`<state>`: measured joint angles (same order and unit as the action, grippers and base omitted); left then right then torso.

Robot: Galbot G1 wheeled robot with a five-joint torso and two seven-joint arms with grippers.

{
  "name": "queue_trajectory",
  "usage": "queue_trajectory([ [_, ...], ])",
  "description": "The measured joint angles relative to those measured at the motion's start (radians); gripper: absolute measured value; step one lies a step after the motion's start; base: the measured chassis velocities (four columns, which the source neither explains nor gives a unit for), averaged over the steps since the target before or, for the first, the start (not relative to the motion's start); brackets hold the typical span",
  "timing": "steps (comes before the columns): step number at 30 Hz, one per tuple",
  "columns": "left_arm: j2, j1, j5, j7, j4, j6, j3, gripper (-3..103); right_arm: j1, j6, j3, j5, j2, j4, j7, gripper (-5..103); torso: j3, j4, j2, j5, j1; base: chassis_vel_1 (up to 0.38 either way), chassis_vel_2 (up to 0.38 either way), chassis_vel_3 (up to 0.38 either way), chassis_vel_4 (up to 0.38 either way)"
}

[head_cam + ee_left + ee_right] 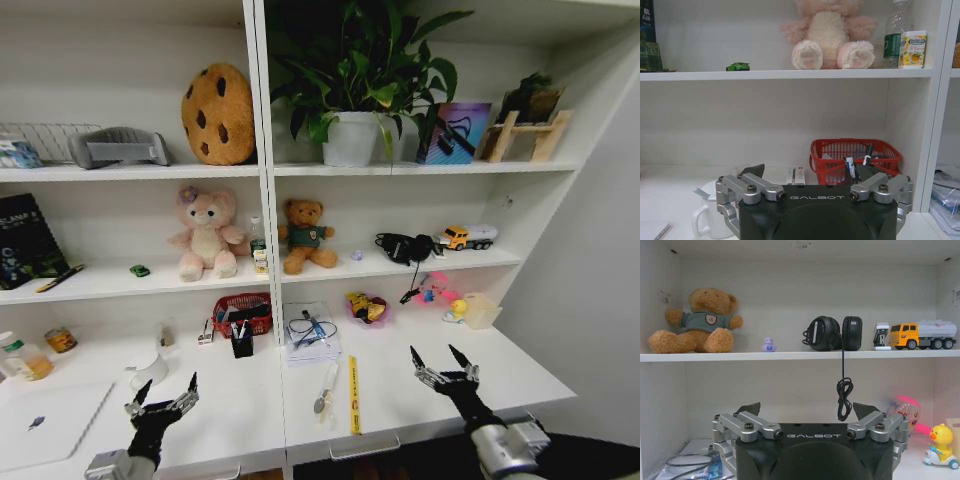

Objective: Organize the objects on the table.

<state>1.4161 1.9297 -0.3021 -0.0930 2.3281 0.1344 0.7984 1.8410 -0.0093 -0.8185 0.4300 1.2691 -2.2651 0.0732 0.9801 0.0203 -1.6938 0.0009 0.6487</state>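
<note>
left claw [163,393] spread wide, right claw [442,358] spread wide, both raised

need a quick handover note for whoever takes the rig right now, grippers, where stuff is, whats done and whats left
Left gripper: open, empty, above the desk near the white mug.
Right gripper: open, empty, above the desk's right part.
Laptop: closed, on the desk at far left.
Green toy car: on the shelf beside the pink plush.
Pen: on that shelf, further left.
Red basket, cable on papers and yellow ruler: on the desk.
Done: nothing held. Left: desk clutter unsorted.
</note>
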Motion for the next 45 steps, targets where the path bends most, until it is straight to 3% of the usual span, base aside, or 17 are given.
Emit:
queue_trajectory([
  [16, 0.0, 0.0, 0.0, 0.0, 0.0, 0.0, 0.0, 100, 0.0, 0.0, 0.0, 0.0, 0.0, 0.0, 0.0, 100, 0.0, 0.0001, 0.0, 0.0002, 0.0, 0.015, 0.014, -0.016, -0.017],
  [30, 0.0, 0.0, 0.0, -0.002, 0.0, 0.0, 0.001, 100, 0.0, 0.0, 0.0, 0.0, 0.0, 0.0, 0.0, 100, 0.0, -0.0001, 0.0, -0.0011, 0.0, 0.159, 0.184, -0.169, -0.185],
  [45, 0.0, 0.0, 0.0, -0.001, 0.0, 0.0, 0.0, 100, 0.0, 0.0, 0.0, 0.0, 0.0, 0.0, 0.0, 100, 0.0, 0.0001, 0.0, 0.0, 0.0, -0.039, 0.031, 0.057, -0.017],
])
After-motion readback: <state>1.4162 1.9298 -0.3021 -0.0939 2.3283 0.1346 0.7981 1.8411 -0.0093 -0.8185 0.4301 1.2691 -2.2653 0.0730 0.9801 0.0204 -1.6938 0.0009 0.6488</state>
